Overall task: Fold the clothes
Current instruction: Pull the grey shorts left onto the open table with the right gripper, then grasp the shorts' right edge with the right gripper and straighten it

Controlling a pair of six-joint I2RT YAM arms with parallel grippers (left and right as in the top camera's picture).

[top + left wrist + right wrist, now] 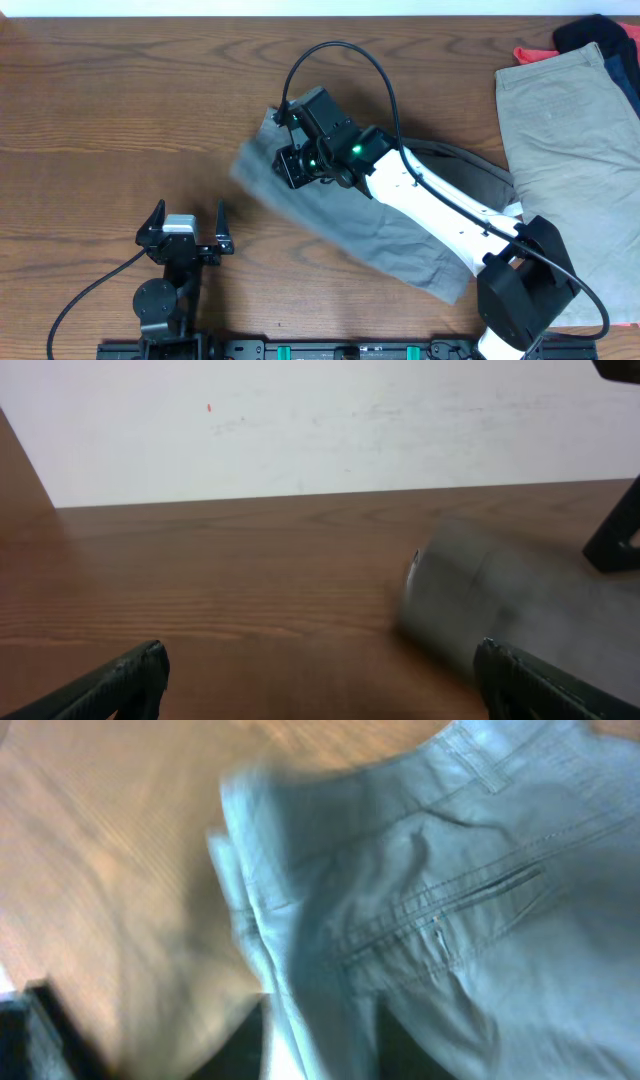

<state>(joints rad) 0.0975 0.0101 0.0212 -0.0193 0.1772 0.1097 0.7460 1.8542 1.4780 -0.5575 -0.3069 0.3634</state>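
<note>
The left gripper (188, 222) is sitting near the table's (90, 110) front edge, fingers spread wide and holding nothing. The grey-green shorts (400, 240) are lying mid-table, their left edge blurred. The right gripper (298, 168) is opening above that bunched edge, having just let go of the cloth. Tan shorts (565, 140) are lying far right, beside red (533, 52) and navy (600, 35) pieces.

The table (100, 100) is brown wood with dark lines in it. Behind it stands a white wall (400, 420) with a tiny red dot (209, 406) and faint grey marks on it.
</note>
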